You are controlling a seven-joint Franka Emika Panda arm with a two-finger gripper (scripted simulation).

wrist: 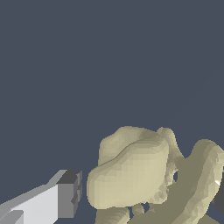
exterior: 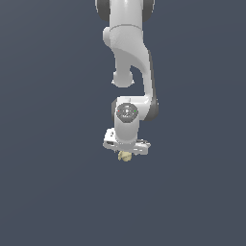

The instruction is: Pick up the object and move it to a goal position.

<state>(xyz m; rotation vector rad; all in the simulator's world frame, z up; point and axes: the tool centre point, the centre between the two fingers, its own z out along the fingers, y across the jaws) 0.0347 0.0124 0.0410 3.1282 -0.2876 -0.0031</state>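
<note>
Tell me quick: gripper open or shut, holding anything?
Gripper: around the pale lumpy object, one finger just short of touching it; whether the jaws have shut on it cannot be told.

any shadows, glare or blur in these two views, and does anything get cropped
Exterior view: flat, even render, sharp, no cast shadow on the dark blue-grey background; the small pale yellow-beige lumpy object is tiny under the white gripper. Wrist view: the object fills the lower frame, faceted and softly shaded, cropped at the edges; one grey-tipped finger shows, with a dark sliver at the opposite edge.
</note>
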